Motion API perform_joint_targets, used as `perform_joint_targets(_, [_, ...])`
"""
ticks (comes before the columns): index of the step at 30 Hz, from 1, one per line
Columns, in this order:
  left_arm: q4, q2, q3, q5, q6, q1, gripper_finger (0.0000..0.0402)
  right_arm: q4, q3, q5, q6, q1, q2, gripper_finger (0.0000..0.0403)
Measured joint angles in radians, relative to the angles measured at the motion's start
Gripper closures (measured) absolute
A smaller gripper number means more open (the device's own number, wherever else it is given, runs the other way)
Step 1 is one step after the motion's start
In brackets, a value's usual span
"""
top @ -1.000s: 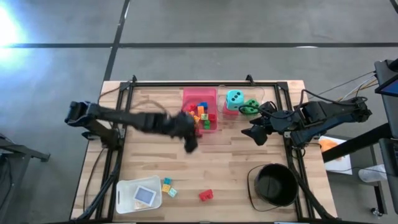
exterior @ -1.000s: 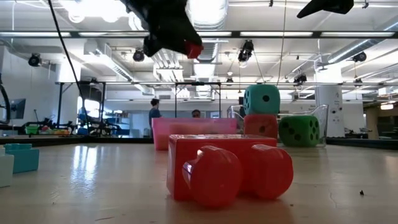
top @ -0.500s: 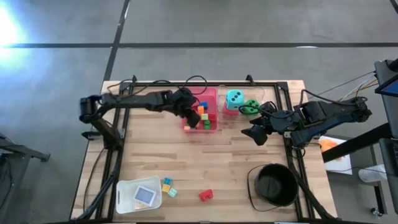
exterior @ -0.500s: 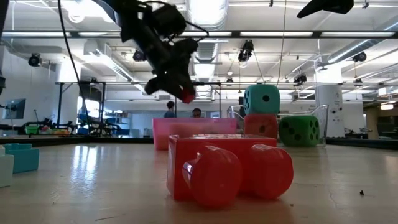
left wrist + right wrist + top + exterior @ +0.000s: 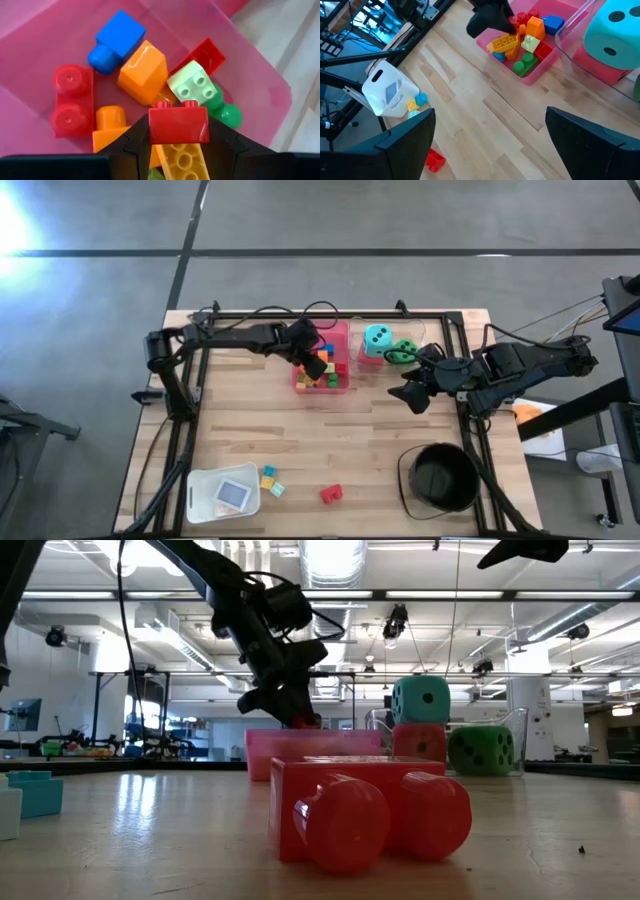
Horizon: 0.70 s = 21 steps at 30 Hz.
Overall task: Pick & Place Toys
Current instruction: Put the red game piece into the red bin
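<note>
The left gripper hangs over the pink tray, its fingers pinching a red brick just above the bricks already inside. In the tray lie a blue brick, an orange brick, a pale green brick, a yellow brick and other red and green ones. Beside the tray, toward the right arm, the teal die sits on the red die, with the green die next to them. The right gripper waits beyond the dice from the tray, fingers spread wide and holding nothing. Well away from the tray, near the table's front edge, lie another red brick, three small bricks and a white open box; the black bucket stands near the right corner.
</note>
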Motion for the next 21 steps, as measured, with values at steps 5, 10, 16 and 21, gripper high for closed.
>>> perform_joint_targets(5, [-0.024, 0.020, 0.002, -0.007, 0.001, 0.025, 0.0269, 0.000, 0.000, 0.000, 0.003, 0.000, 0.000, 0.0033])
perform_joint_targets(10, [-0.065, 0.027, -0.006, -0.028, 0.003, 0.028, 0.0269, 0.002, 0.000, 0.000, 0.003, 0.000, 0.000, 0.0033])
perform_joint_targets(16, [-0.068, 0.027, -0.007, -0.037, 0.005, 0.029, 0.0269, 0.002, 0.000, 0.000, 0.003, 0.000, 0.000, 0.0033])
perform_joint_targets(21, [-0.068, 0.027, -0.007, -0.037, 0.005, 0.029, 0.0269, 0.002, 0.000, 0.000, 0.001, 0.000, 0.000, 0.0033])
